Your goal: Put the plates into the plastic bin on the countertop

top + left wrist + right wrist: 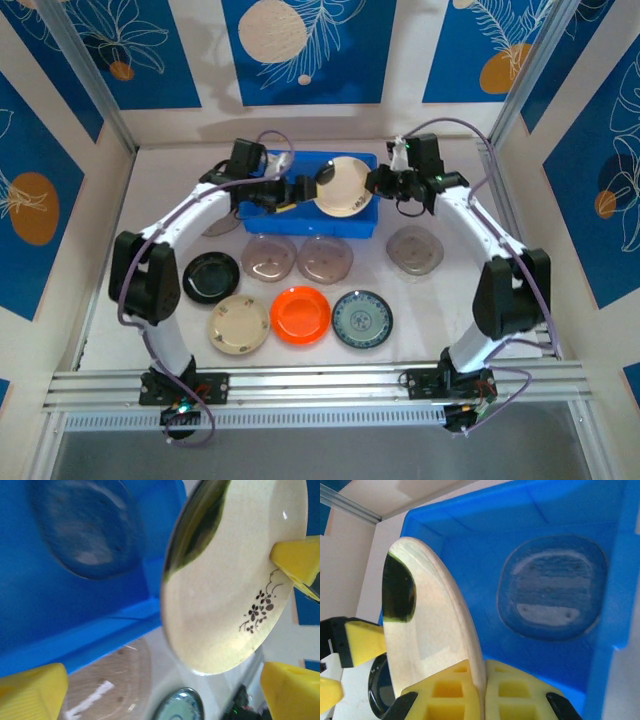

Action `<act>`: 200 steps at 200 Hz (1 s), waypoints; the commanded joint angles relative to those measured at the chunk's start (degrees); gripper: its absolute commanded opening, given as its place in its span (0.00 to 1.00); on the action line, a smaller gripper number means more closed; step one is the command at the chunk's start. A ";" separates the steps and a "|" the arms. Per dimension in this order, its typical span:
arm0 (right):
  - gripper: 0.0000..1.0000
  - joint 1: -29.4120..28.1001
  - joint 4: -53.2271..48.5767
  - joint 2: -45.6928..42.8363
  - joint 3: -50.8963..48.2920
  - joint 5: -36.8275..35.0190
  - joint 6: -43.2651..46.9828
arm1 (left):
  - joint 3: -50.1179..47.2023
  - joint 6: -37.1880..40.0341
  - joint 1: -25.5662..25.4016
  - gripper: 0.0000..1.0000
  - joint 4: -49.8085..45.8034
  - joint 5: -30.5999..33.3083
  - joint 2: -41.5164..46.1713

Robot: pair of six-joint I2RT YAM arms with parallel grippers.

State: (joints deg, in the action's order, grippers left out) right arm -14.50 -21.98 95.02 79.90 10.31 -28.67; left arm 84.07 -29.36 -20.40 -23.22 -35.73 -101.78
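Observation:
A cream plate (345, 186) hangs tilted on edge over the right half of the blue plastic bin (310, 230). My right gripper (381, 182) is shut on its rim, with the yellow fingers (455, 690) pinching the edge (481, 680). My left gripper (303, 190) stands open just left of that plate, jaws wide apart (164, 685) and touching nothing. A smoky-grey plate (552, 595) lies flat on the bin's floor. On the countertop (450, 300) rest smoky-grey plates (268, 257), (325, 259), (415, 249), a black one (211, 277), a cream one (239, 323), an orange one (300, 314) and a teal one (362, 318).
Another smoky-grey plate (220, 224) peeks out from under the left arm. White walls with large blue panels close in the countertop on three sides, and an aluminium rail (320, 385) runs along the near edge. The bin sits against the back wall.

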 commanded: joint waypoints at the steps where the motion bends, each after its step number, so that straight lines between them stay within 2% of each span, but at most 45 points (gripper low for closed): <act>1: 0.00 -2.38 -2.54 5.46 7.93 0.33 -2.12 | -2.38 4.45 4.63 1.00 -1.53 6.95 5.08; 49: 0.00 -5.16 -6.86 20.46 24.00 3.39 -3.51 | -3.59 9.93 7.72 1.00 -2.00 14.15 9.55; 135: 0.00 -7.87 -12.03 40.99 44.83 5.59 -4.28 | -8.68 5.01 9.15 1.00 3.90 11.25 12.40; 200: 0.00 -8.34 -16.05 49.57 55.11 6.70 -3.92 | -11.08 4.11 9.24 1.00 5.30 11.76 13.80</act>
State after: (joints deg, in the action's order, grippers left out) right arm -22.20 -35.73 142.98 131.33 14.59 -32.69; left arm 73.43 -24.53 -11.86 -19.38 -23.51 -90.04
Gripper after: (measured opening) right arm 0.073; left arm 0.997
